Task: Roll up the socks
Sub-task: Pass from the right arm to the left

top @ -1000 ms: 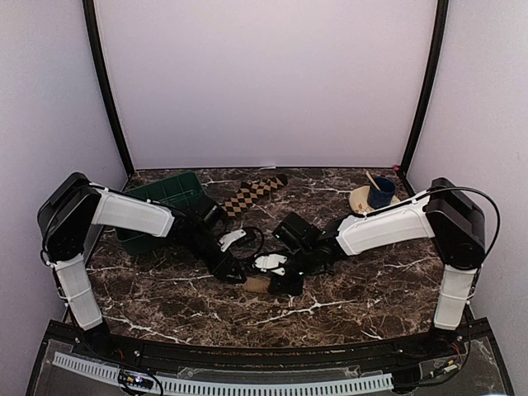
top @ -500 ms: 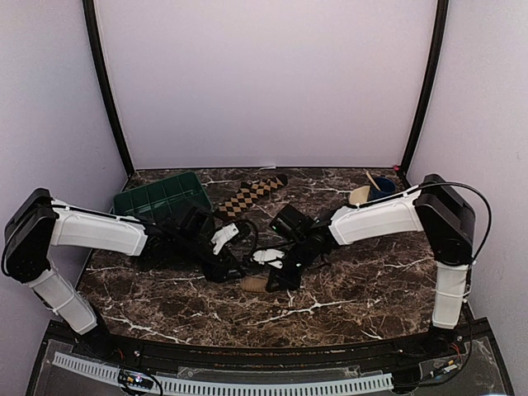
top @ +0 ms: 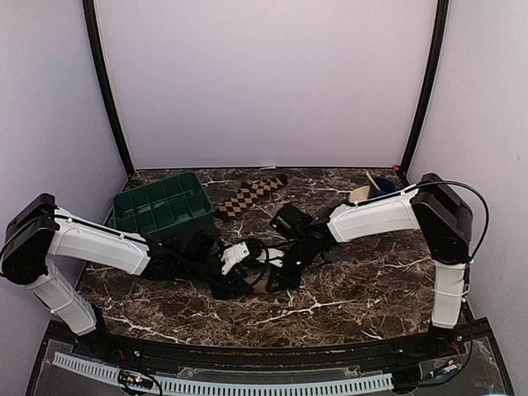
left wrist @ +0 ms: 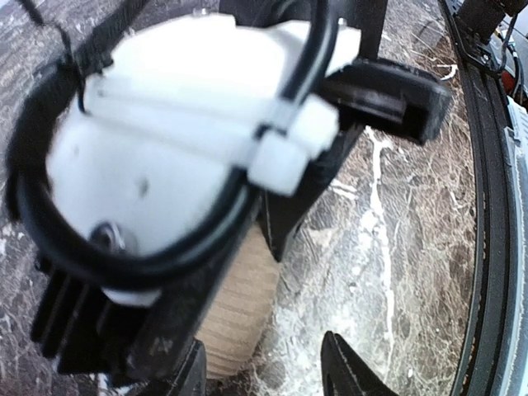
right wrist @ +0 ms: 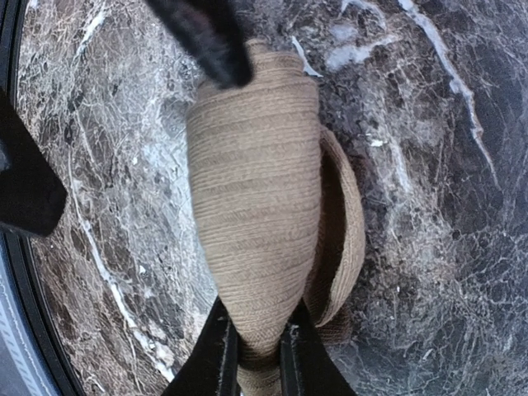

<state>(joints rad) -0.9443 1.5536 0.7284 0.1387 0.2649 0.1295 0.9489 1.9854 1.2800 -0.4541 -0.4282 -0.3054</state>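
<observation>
Pinching rolled tan sock (right wrist: 256, 190): right claw (right wrist: 257, 353) clenched on it; left claw (left wrist: 268, 370) half-spread, fingertips just above roll.

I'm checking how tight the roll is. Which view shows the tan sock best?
Right wrist: the tan sock fills the frame, rolled, pinched by the right gripper. Left wrist shows only one end; top external, a mostly hidden sliver.

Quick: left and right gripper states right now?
Left gripper: open, just above the tan sock.
Right gripper: shut on the tan sock.
</observation>
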